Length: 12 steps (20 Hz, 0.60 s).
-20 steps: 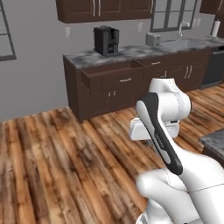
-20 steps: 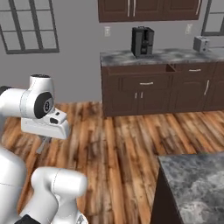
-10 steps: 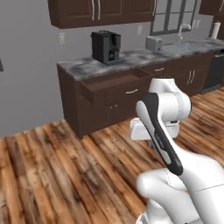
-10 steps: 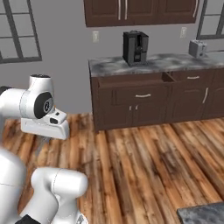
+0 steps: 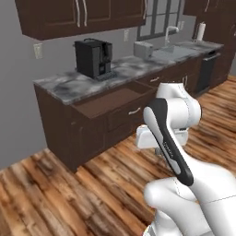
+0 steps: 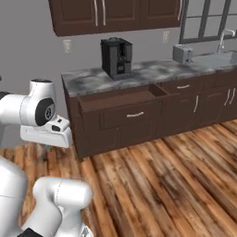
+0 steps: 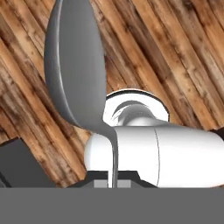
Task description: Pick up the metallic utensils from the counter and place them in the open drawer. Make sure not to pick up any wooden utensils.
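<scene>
Driving the base has swung both base views, so the table with its coffee machine now sits closer and more at a slant; that is the camera moving, not the furniture. Looking along the hand, I see it clamped on the slim handle of the silver spoon, the bowl standing out above the wooden floor. The open drawer waits under the tabletop, brown inside showing. My worry is the thin grip: so narrow a handle could pivot or slip while the base rolls. I also judge the arm is tucked low, so reaching up may knock the drawer front.
</scene>
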Motion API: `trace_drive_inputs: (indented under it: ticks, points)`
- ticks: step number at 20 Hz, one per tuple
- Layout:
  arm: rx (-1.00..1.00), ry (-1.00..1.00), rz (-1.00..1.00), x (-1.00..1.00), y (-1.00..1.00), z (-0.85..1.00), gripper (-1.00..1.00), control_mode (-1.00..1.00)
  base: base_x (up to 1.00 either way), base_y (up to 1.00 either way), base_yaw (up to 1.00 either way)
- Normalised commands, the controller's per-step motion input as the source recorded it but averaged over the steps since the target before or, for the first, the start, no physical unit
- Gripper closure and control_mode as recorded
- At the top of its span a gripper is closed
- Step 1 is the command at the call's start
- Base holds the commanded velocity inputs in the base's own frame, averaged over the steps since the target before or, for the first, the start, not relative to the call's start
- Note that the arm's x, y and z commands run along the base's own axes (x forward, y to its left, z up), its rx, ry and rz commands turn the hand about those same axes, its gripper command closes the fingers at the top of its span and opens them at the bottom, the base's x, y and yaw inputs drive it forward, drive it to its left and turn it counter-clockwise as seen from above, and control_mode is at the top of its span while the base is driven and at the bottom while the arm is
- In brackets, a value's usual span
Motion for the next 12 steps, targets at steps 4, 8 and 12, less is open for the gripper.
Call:
trace_drive_inputs:
  ticks: [4, 8, 12]
  points:
    - [0.0, 0.0, 0.0, 0.0, 0.0, 0.0, 1.0, 1.0, 0.98, 0.35, -0.51]
    - [0.0, 0.0, 0.0, 0.0, 0.0, 0.0, 1.0, 1.0, 0.77, 0.38, -0.46]
    - [0.0, 0.0, 0.0, 0.0, 0.0, 0.0, 1.0, 1.0, 0.4, 0.47, -0.37]
